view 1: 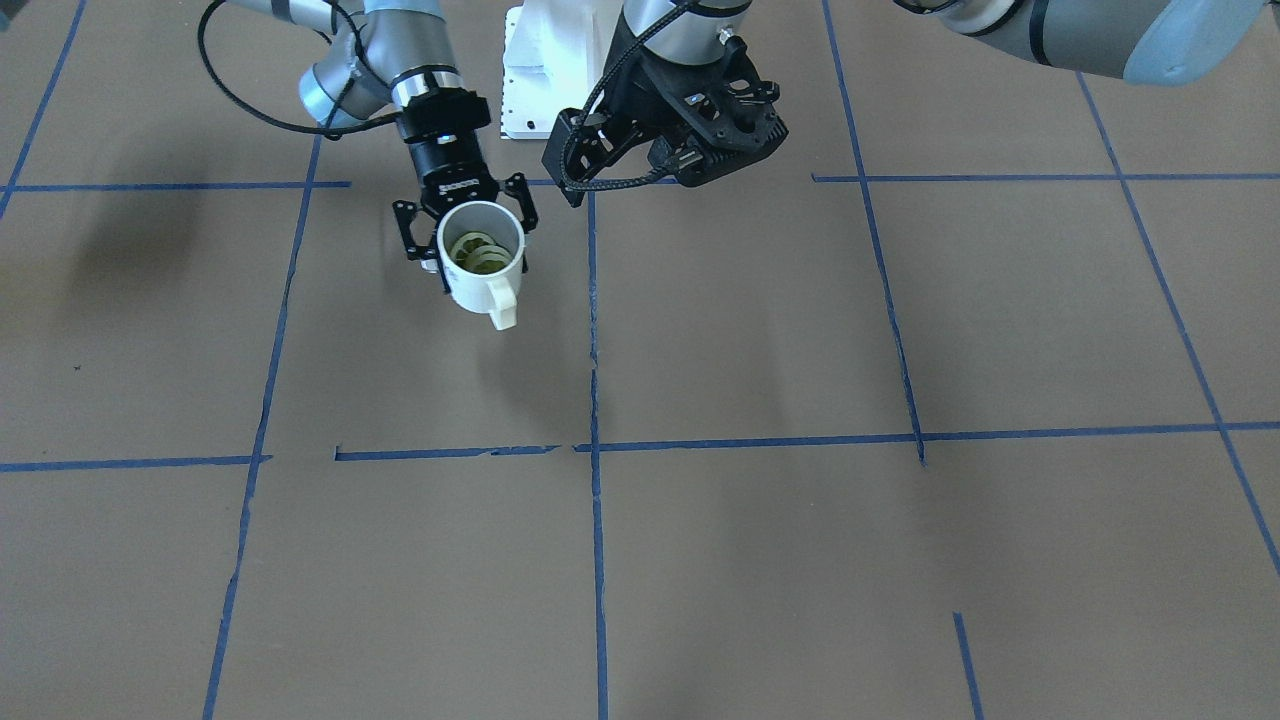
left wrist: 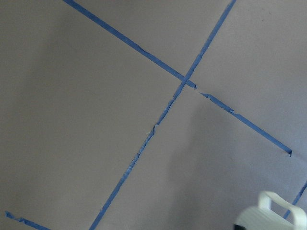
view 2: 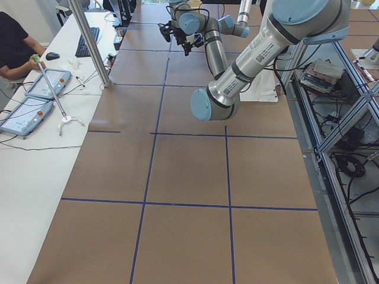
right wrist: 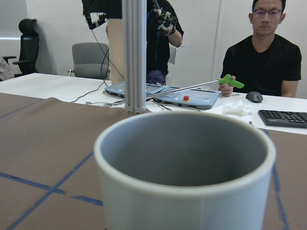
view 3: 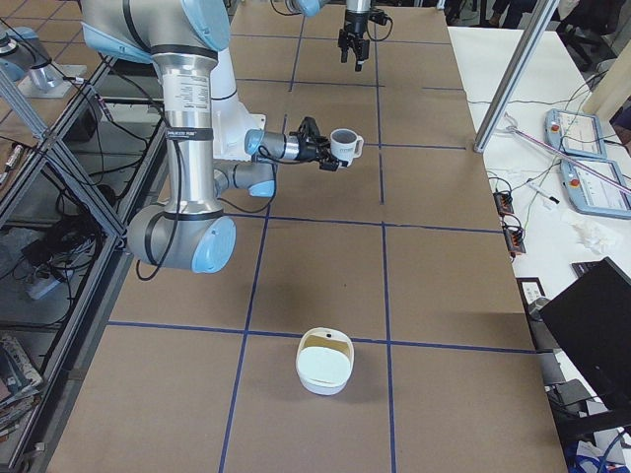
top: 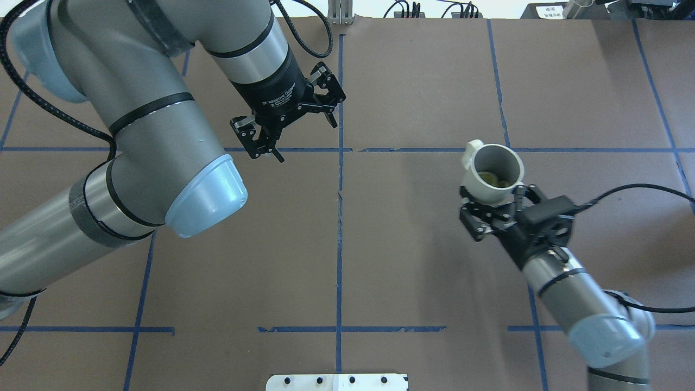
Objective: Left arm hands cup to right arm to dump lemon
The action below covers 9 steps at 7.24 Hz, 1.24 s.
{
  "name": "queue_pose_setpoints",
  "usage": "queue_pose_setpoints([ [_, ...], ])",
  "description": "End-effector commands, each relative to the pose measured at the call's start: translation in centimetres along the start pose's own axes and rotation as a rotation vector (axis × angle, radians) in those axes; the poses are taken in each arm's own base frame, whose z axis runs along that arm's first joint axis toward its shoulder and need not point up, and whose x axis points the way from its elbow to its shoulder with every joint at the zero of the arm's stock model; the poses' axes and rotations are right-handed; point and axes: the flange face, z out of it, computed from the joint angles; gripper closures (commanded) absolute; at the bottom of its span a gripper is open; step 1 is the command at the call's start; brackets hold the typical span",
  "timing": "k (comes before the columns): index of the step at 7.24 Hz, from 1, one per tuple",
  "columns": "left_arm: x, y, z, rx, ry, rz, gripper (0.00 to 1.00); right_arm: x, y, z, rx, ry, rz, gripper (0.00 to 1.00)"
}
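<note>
The white cup (top: 494, 174) is upright, handle (top: 471, 148) pointing away from the robot. My right gripper (top: 497, 205) is shut on its lower part and holds it above the table. The yellow-green lemon (top: 491, 178) lies inside the cup; it also shows in the front view (view 1: 478, 253). The cup's grey mouth (right wrist: 184, 158) fills the right wrist view. My left gripper (top: 298, 130) is open and empty, well to the left of the cup, over the blue tape cross. The cup's handle (left wrist: 271, 213) shows at the bottom right of the left wrist view.
A white bowl-like container (view 3: 325, 362) stands on the table near the right end. The white robot base plate (top: 336, 382) is at the near edge. An aluminium post (right wrist: 134, 55) and seated operators are beyond the far edge. Blue tape lines mark the brown table.
</note>
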Motion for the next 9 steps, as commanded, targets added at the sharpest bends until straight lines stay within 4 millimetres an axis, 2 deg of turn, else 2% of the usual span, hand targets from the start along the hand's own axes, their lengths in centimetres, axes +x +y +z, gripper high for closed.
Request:
queue_pose_setpoints([
  [1,-1.3,-1.0,1.0,0.003,-0.003,0.000,0.00,16.2,-0.4,-8.2,0.020,-0.007,0.124,0.98],
  [2,-2.1,-1.8,1.7,0.013,0.000,0.000,0.00,22.5,0.6,-10.5,0.039,-0.004,0.145,1.00],
  [3,-2.7,-2.3,2.2,0.022,0.004,0.002,0.00,30.0,2.8,-13.2,0.083,-0.049,0.289,1.00],
  [4,-3.1,-2.5,2.5,0.023,-0.002,-0.003,0.00,37.0,4.7,-15.7,0.089,-0.069,0.333,1.00],
  [5,-3.1,-2.4,2.5,0.022,-0.002,-0.001,0.00,38.8,4.5,-16.2,0.092,-0.086,0.412,1.00],
  [6,-3.2,-2.4,2.6,0.021,-0.003,0.000,0.00,40.1,4.1,-17.1,0.079,-0.099,0.659,1.00],
  [7,-3.2,-2.4,2.6,0.021,-0.003,0.000,0.00,43.1,4.1,-18.1,0.060,-0.073,0.771,1.00],
  [9,-3.1,-2.3,2.5,0.020,0.000,0.000,0.00,45.8,3.7,-13.8,0.013,-0.123,0.998,1.00],
])
